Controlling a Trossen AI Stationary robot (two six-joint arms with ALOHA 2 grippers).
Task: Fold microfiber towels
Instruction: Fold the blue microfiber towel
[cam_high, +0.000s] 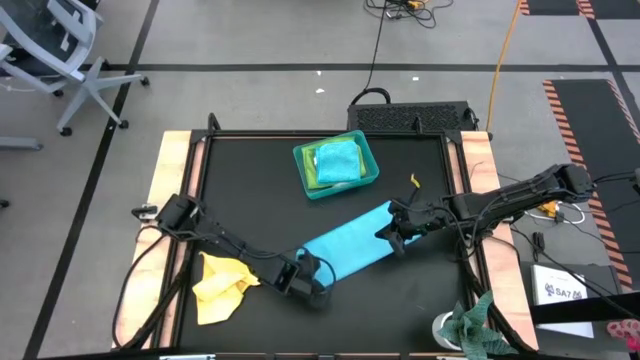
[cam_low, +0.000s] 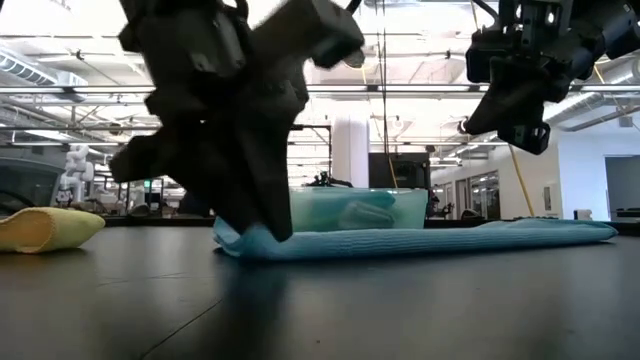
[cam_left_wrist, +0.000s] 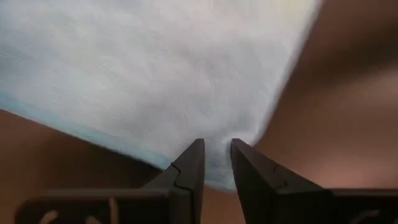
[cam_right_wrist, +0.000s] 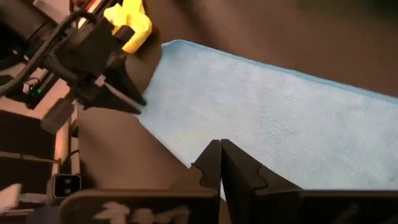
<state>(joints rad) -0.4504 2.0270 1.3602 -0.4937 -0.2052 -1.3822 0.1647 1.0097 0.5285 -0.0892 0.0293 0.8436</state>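
From above, a long light blue microfiber towel (cam_high: 350, 246), already folded into a narrow strip, lies slantwise on the black table (cam_high: 240, 190). The left pincer (cam_high: 318, 278) sits at its near end, the right pincer (cam_high: 396, 232) at its far end. A crumpled yellow microfiber towel (cam_high: 220, 286) lies at the near left, and a teal plastic tray (cam_high: 337, 166) holding folded cloths stands behind.

At table height, the left pincer (cam_low: 262, 225) presses onto the strip's end, while the right pincer (cam_low: 520, 125) hangs clear above the cloth.

The left wrist camera shows its fingers (cam_left_wrist: 189, 171) nearly together, nipping the towel's edge.

The right wrist camera shows its fingers (cam_right_wrist: 214, 163) closed on nothing, over the towel's long edge.

The step appears to be folding the strip end over end. To do it well, the held end should travel low and straight along the strip, edges aligned before release.
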